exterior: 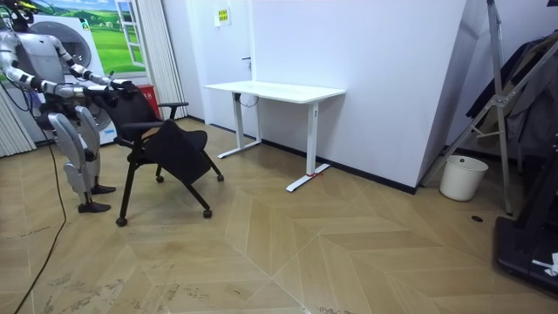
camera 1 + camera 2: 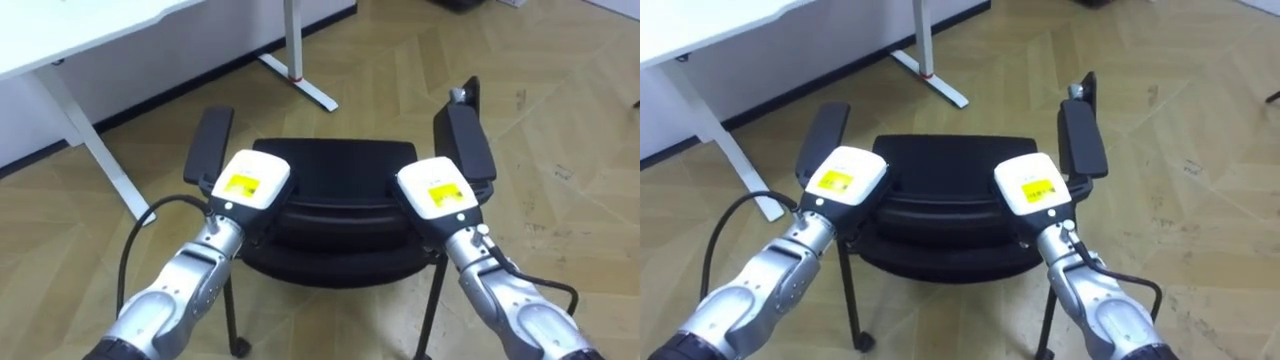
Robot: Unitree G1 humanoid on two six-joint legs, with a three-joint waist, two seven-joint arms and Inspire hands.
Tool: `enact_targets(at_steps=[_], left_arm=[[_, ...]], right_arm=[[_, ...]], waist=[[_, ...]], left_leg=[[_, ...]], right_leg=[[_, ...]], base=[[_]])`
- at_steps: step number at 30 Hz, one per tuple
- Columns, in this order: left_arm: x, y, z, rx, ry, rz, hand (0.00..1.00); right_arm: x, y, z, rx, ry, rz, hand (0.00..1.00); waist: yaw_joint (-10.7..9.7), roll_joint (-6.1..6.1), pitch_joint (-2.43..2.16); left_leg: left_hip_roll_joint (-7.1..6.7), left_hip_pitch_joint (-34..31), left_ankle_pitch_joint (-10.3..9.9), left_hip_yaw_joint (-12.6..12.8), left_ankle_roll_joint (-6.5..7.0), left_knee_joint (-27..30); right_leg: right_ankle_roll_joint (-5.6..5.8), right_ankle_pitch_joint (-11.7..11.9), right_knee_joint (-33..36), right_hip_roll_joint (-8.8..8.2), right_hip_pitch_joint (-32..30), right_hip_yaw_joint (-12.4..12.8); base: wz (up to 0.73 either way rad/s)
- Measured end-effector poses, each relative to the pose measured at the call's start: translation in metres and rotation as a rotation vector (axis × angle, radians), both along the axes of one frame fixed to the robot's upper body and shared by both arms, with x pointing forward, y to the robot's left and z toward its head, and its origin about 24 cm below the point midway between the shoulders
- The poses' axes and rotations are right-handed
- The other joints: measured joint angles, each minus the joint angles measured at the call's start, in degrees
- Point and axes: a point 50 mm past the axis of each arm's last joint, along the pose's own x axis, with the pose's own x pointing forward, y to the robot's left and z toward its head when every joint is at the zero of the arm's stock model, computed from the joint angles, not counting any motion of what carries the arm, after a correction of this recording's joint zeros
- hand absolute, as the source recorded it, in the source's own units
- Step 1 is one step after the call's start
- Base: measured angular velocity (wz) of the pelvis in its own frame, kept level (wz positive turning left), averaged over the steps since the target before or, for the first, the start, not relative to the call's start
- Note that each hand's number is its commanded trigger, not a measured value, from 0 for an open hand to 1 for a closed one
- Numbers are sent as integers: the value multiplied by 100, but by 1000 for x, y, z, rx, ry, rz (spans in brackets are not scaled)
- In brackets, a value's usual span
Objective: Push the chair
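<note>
Desk point(image 1: 275, 89) stands close before chair point(image 1: 174, 144), white bin point(image 1: 463, 179) well beyond.

The room looked like a plain office. A white desk on slim white metal legs point(image 1: 275, 90) stood against a bare white wall point(image 1: 392, 61). A black armrest chair on castors point(image 1: 170, 150) stood on the herringbone wood-pattern floor point(image 1: 349, 253). A round white waste bin point(image 1: 463, 177) sat near the foot of the wall.
</note>
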Motion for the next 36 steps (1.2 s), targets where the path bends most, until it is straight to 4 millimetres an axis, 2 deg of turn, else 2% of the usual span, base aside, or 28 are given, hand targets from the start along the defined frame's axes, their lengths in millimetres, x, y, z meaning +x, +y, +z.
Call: enact_targets(at_steps=[1,3,5,8,9,10,11,12,14,15,16,17,19,21,22,24,25,26,27,28,29,30,31,32,33,34,35,36], left_arm=[[0,1,-2,2,6,-1,100],[0,2,-3,9,10,-3,100],[-1,2,-4,9,13,-2,100],[-3,2,-7,2,15,-3,100],[-3,1,-7,-4,13,-4,100],[-3,-1,-9,-20,4,-3,100],[-3,-3,-11,-32,-4,2,100],[-3,-3,-11,-35,-6,2,100],[-4,-6,-11,-46,-8,-5,100],[-5,-6,-11,-50,-11,-9,100],[-5,-7,-10,-59,-21,-15,100],[-5,-7,-10,-67,-32,-15,100],[-5,-7,-8,-74,-50,-15,100],[-4,-7,-6,-74,-59,-16,100],[-3,-7,-4,-77,-66,-14,100],[-2,-6,-2,-78,-72,-11,100],[-1,-5,-2,-81,-73,-8,100],[-1,-5,-2,-83,-73,-5,100],[0,-5,-1,-85,-74,-3,100],[2,-5,0,-95,-77,4,100],[4,-4,1,-94,-78,4,100],[5,-4,1,-92,-74,2,100],[5,-4,0,-90,-68,1,100],[5,-3,-1,-86,-67,-2,100],[5,-3,-1,-85,-66,-6,100],[5,0,0,-80,-75,-12,100],[6,2,1,-81,-89,-10,100],[7,3,1,-78,-93,-10,100]], right_arm=[[-2,1,-3,4,11,-3,100],[-5,2,-5,10,22,-3,100],[-8,1,-5,10,24,6,100],[-11,-1,-8,12,29,3,100],[-11,-1,-8,10,28,2,100],[-11,-5,-8,5,19,-2,100],[-11,-6,-8,3,11,-5,100],[-10,-6,-7,3,4,-3,100],[-13,-11,-7,-6,-4,-5,100],[-13,-13,-7,-8,-11,-5,100],[-13,-14,-7,-5,-25,-9,100],[-14,-15,-7,-3,-33,-13,100],[-13,-15,-6,1,-46,-18,100],[-13,-15,-5,4,-56,-20,100],[-11,-15,-3,5,-68,-22,100],[-9,-14,-1,4,-80,-21,100],[-8,-13,0,3,-85,-18,100],[-7,-13,0,0,-93,-16,100],[-6,-13,1,-2,-98,-14,100],[-2,-13,5,-7,-111,-13,100],[0,-12,5,-10,-114,-17,100],[1,-12,4,-11,-111,-19,100],[0,-12,2,-9,-100,-22,100],[-2,-11,0,-2,-89,-26,100],[-3,-10,-1,1,-86,-27,100],[-3,-8,0,9,-91,-24,100],[-2,-6,1,14,-99,-21,100],[-1,-5,2,16,-100,-20,100]], waist=[[65,-30,1],[86,-83,1],[65,-20,41],[57,-25,55],[42,-60,36],[39,-39,63],[102,-16,81],[121,-1,88],[137,48,81],[147,68,75],[167,90,67],[197,83,39],[213,24,26],[221,-60,-32],[232,-71,-42],[255,-137,-49],[268,-193,-50],[273,-235,-56],[280,-246,-52],[310,-213,-34],[331,-165,-16],[330,-157,-13],[336,-130,0],[345,-73,45],[348,-51,40],[394,-9,43],[406,50,70],[404,56,77]], left_leg=[[55,-83,-81,1,-16,343],[131,-421,-107,-5,-25,1113],[365,-982,-76,-9,16,2206],[564,-1487,161,-14,147,3121],[554,-1582,120,-18,143,3150],[525,-1851,113,20,149,3095],[479,-2115,115,147,148,2921],[424,-2217,118,166,146,2732],[222,-2434,258,202,190,1535],[177,-2446,310,200,179,1235],[105,-2443,529,173,287,791],[42,-2390,804,172,333,609],[-92,-2298,1020,213,417,386],[-196,-2259,1076,297,468,321],[-266,-2246,1116,425,536,329],[-369,-2148,1081,619,641,329],[-496,-2056,1010,667,748,349],[-648,-1976,932,755,859,406],[-686,-1951,877,748,906,455],[-759,-1944,714,757,962,607],[-761,-1935,576,763,964,747],[-763,-1889,521,759,991,782],[-763,-1787,354,691,1020,845],[-758,-1640,230,629,1063,850],[-750,-1596,180,589,1076,845],[-742,-1563,93,532,1103,838],[-746,-1525,44,397,1106,814],[-751,-1471,40,361,1109,763]], right_leg=[[-35,-103,95,28,5,-11],[-95,-236,284,30,-5,-96],[-190,-402,431,71,67,-335],[-330,-596,668,141,111,-448],[-346,-627,692,137,120,-487],[-395,-705,753,123,128,-557],[-405,-774,830,111,123,-579],[-392,-819,874,82,109,-641],[-300,-960,935,101,109,-664],[-287,-989,959,101,101,-659],[-250,-1039,984,100,100,-624],[-193,-1082,990,53,105,-601],[-102,-1143,989,-52,106,-568],[14,-1196,991,-167,96,-536],[66,-1261,998,-242,105,-511],[166,-1376,1079,-435,167,-485],[203,-1451,1179,-593,228,-485],[304,-1550,1308,-766,273,-488],[368,-1600,1466,-841,273,-512],[439,-1617,1947,-986,147,-657],[540,-1486,2557,-1151,-52,-836],[548,-1377,2809,-1206,-120,-847],[542,-1071,3251,-1265,-244,-841],[536,-691,3674,-1317,-431,-806],[547,-613,3857,-1328,-524,-784],[562,-660,4095,-1332,-825,-735],[542,-785,4141,-1235,-1135,-666],[529,-829,4072,-1159,-1272,-640]], base=[[5],[15],[39],[38],[28],[11],[0],[-15],[-5],[-6],[-15],[-14],[-4],[-2],[-4],[-4],[-6],[-8],[-16],[-20],[-15],[3],[14],[15],[5],[0],[0],[24]])
